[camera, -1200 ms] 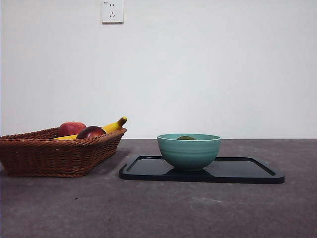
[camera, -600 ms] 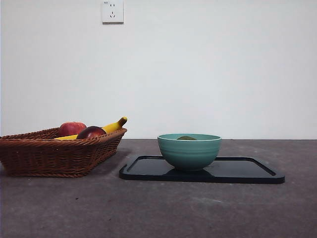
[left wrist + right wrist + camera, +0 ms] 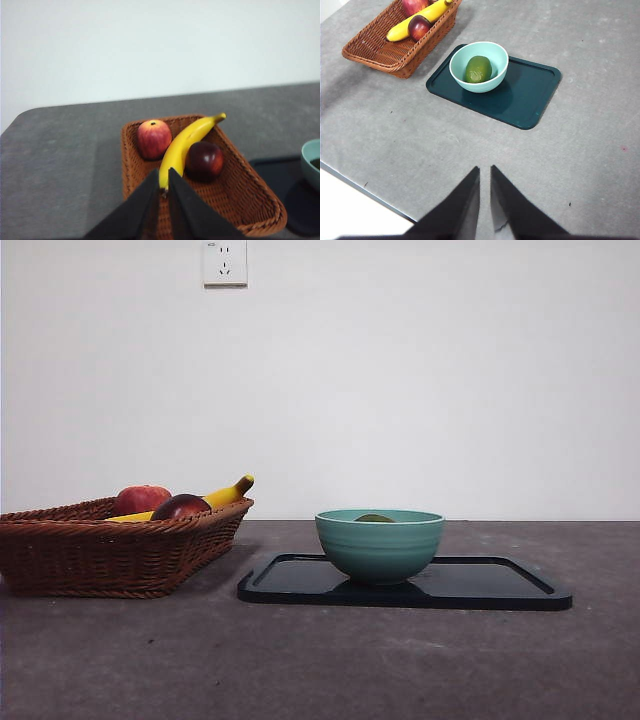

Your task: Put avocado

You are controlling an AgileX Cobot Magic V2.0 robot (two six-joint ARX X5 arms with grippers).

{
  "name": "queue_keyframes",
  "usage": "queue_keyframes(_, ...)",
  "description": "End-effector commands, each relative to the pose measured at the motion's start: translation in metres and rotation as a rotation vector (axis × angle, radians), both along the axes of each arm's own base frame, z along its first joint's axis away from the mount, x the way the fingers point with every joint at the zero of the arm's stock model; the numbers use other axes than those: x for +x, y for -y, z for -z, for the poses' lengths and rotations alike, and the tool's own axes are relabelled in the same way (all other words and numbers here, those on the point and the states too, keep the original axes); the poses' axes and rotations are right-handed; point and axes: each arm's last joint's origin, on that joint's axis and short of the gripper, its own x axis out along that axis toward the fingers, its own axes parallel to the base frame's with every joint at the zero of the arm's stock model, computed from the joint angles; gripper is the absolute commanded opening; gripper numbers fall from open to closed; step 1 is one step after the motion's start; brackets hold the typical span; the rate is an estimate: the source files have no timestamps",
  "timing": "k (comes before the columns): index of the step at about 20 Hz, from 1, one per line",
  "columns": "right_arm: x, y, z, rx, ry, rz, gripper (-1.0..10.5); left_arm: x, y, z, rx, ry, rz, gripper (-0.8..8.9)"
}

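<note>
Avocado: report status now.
Both grippers shut, empty, clear of it. Avocado lies inside teal bowl on dark tray. Nothing in the way.

A grey, matte table (image 3: 330, 660) with faint scuffs and specks carries two things directly on its top. A brown wicker basket (image 3: 110, 555) sits toward one side, low and rectangular with sloping woven walls. Just beside it, apart by a narrow strip of bare tabletop, lies a dark teal tray (image 3: 500, 585) with rounded corners and a raised rim, flat on the surface. In the right wrist view the table's near edge shows as a straight line against a pale floor.
</note>
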Motion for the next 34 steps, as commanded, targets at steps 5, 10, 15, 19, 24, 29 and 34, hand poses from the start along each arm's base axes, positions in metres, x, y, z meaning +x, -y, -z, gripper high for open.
queue_keyframes(5, -0.001, 0.001, -0.004, 0.022, 0.014, -0.005, 0.3, -0.001, 0.006, 0.060, -0.149, -0.036, 0.017, 0.28)
queue_keyframes(10, -0.001, 0.001, -0.004, 0.022, 0.014, -0.005, 0.3, -0.002, 0.005, 0.074, -0.152, -0.071, -0.042, 0.28)
queue_keyframes(15, -0.001, 0.001, -0.004, 0.022, 0.014, -0.005, 0.3, -0.003, 0.003, 0.081, -0.134, -0.130, -0.106, 0.28)
queue_keyframes(19, -0.001, 0.001, -0.004, 0.022, 0.014, -0.005, 0.3, -0.003, 0.003, 0.084, -0.097, -0.163, -0.108, 0.28)
queue_keyframes(24, -0.001, 0.001, -0.004, 0.022, 0.014, -0.005, 0.3, -0.003, 0.003, 0.084, -0.098, -0.157, -0.108, 0.28)
queue_keyframes(29, -0.001, 0.001, -0.004, 0.022, 0.014, -0.005, 0.3, -0.003, 0.003, 0.084, -0.098, -0.157, -0.108, 0.28)
queue_keyframes(34, -0.001, 0.001, -0.004, 0.022, 0.014, -0.005, 0.3, -0.003, 0.003, 0.084, -0.098, -0.157, -0.108, 0.28)
